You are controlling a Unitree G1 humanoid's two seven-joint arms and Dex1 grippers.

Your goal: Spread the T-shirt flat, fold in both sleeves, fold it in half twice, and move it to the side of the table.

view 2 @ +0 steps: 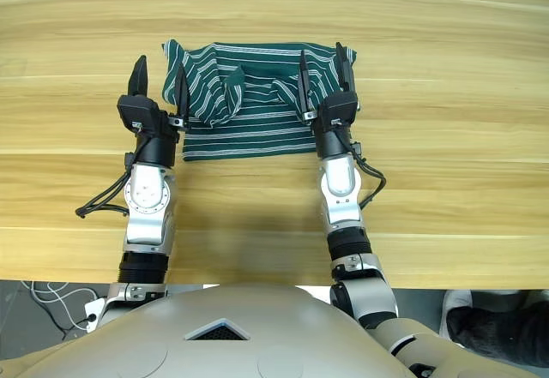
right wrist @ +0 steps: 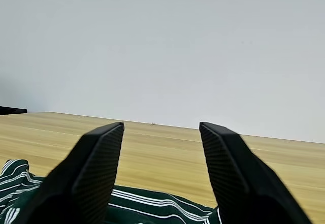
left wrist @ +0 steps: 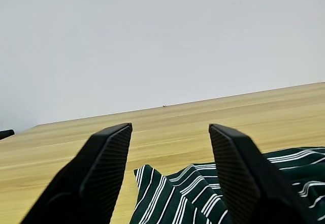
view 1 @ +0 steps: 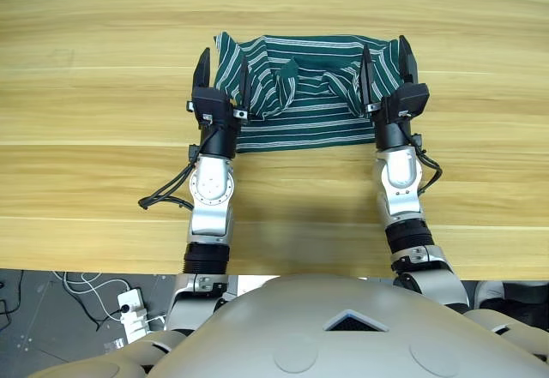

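A dark green T-shirt with white stripes [view 1: 300, 95] lies folded into a wide rectangle on the wooden table [view 1: 103, 61], with rumpled folds bunched in its middle. My left gripper [view 1: 223, 71] hovers open over the shirt's left edge, fingers pointing away from me. Over the shirt's right edge, my right gripper [view 1: 383, 63] is open too. Neither holds any cloth. In the left wrist view the two fingers [left wrist: 101, 178] frame the striped T-shirt [left wrist: 203, 193] below them. The right wrist view has the T-shirt [right wrist: 147, 206] low between its fingers [right wrist: 96, 173].
Bare table stretches far to the left, right and beyond the shirt. The table's near edge [view 1: 86, 273] runs under my forearms. On the floor below it lie a white power strip [view 1: 130, 309] and cables. A plain wall [left wrist: 162, 41] stands past the far edge.
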